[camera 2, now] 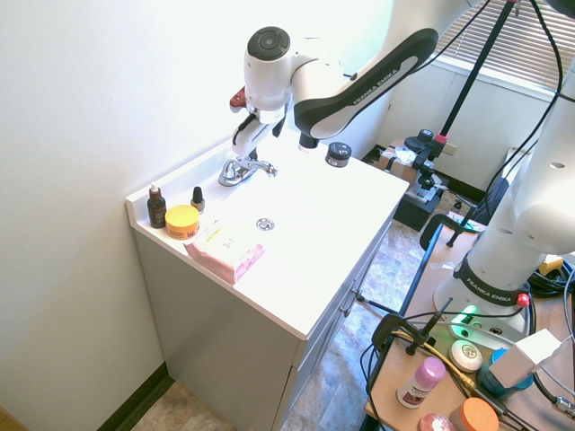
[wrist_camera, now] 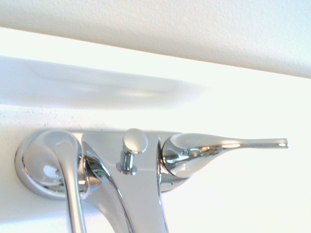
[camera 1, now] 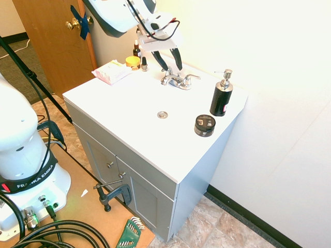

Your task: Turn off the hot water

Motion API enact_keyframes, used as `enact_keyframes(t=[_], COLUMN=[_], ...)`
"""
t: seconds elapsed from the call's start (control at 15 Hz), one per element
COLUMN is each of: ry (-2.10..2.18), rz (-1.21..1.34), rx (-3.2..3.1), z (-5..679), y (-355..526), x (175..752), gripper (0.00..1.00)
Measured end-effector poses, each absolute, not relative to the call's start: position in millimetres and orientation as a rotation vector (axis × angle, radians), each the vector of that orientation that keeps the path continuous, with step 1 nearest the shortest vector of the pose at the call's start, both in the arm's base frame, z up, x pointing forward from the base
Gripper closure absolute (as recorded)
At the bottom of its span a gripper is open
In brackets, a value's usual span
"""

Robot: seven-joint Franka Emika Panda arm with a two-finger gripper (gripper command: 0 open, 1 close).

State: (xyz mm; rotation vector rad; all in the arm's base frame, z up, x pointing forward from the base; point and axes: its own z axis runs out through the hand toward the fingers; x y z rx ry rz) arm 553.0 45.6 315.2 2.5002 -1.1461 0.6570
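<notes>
A chrome two-handle faucet (camera 1: 176, 80) (camera 2: 243, 169) stands at the back of the white sink top (camera 1: 129, 103), against the wall. In the wrist view one handle (wrist_camera: 65, 174) is swung forward beside the spout (wrist_camera: 141, 204). The other handle (wrist_camera: 223, 145) points straight out sideways, and a lift-rod knob (wrist_camera: 134, 141) sits between them. My gripper (camera 1: 169, 63) (camera 2: 241, 141) hangs just above the faucet, fingers open and apart, holding nothing. No running water shows in any view.
A black pump bottle (camera 1: 221, 95) and a black round jar (camera 1: 205, 125) stand on one side of the faucet. A yellow jar (camera 1: 133, 61), two small dropper bottles (camera 2: 157, 206) and a pink-white packet (camera 1: 111, 71) sit on the other side. The drain (camera 1: 162, 114) lies in front.
</notes>
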Motion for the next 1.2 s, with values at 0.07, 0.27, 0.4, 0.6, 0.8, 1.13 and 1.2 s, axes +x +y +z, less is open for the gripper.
enact_keyframes(t=[0.07,0.27,0.4,0.6,0.8,1.13,1.2], ry=[-1.142,-1.152,-1.168,-1.169,-1.182,-1.244,-1.265], rz=[0.642,0.621,0.614,0.619,0.62,0.487,0.459], rx=[2.504,2.518,2.546,2.572,2.573,2.618,2.629], z=[307.6,304.9,302.5,296.4,287.0,317.2,326.1], y=[49.0,60.5,71.1,89.0,99.1,58.7,45.8], x=[555.4,559.6,566.1,582.0,595.6,546.8,529.4], gripper=[0.0,0.0,0.0,0.0,0.0,0.0,0.0])
